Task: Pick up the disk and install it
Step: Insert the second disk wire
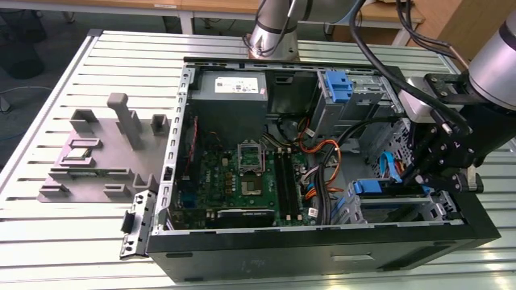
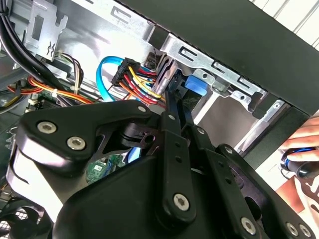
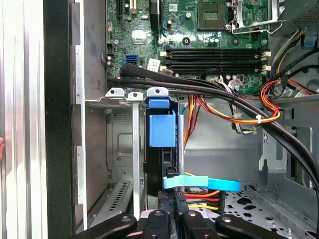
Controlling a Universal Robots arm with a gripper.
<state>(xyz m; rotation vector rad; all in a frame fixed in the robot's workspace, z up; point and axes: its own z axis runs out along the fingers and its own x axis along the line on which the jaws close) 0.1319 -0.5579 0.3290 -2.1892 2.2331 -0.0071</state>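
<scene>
The gripper had its fingers closed together at the end of the disk (blue-framed, standing edge-up) in the case's drive bay. Beyond lay the green motherboard, then the slatted metal table.

The arm is silver-grey tube with a pale grey joint housing and black cables along it. The claw is matte black, built of flat linkage bars pinned by silver screws.
</scene>
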